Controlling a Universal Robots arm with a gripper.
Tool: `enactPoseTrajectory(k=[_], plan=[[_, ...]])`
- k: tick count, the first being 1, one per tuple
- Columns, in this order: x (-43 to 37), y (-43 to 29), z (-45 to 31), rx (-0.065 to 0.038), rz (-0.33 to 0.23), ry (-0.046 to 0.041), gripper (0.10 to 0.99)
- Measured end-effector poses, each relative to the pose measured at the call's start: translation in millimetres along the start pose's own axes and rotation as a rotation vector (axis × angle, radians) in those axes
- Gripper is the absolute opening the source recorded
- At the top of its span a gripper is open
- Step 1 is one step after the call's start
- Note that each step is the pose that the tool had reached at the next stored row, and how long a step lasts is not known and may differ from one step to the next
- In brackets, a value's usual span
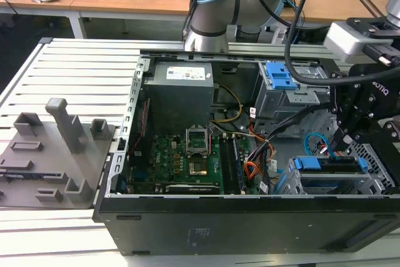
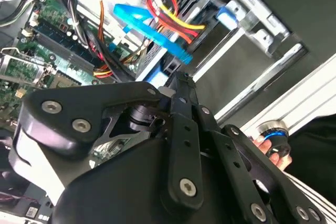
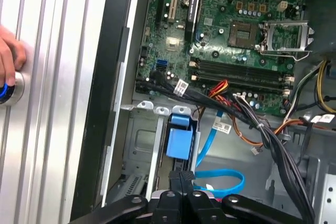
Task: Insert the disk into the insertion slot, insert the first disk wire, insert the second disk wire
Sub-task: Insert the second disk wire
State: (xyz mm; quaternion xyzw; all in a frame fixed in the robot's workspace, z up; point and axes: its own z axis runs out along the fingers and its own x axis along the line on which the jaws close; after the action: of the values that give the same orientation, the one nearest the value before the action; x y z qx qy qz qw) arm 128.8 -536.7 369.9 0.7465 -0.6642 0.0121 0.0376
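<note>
Blue-framed, the disk [image 1: 329, 166] sat in the insertion slot [image 1: 381, 176] at the exterior view's near right; the gripper [image 1: 343, 140] hung just above it, fingers clenched together.

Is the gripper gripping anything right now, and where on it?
No, nothing: the black gripper has its fingertips together beside the blue flat cable, above the blue-framed disk in its bay.

The disk [image 1: 329, 166], its bright blue caddy edge showing, sits seated level in the insertion slot [image 1: 294, 186], a low bay of silver perforated sheet metal at about four o'clock in the exterior view. A light blue flat wire [image 3: 220, 179] loops just beside the bay.
</note>
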Motion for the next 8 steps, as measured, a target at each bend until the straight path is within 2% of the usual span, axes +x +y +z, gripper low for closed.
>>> enactPoseTrajectory(k=[2,8], plan=[[-0.2,2.4,0.0,0.003,0.0,0.0004,0.106],[-0.3,2.5,0.0,0.003,0.0,0.0004,0.106]])
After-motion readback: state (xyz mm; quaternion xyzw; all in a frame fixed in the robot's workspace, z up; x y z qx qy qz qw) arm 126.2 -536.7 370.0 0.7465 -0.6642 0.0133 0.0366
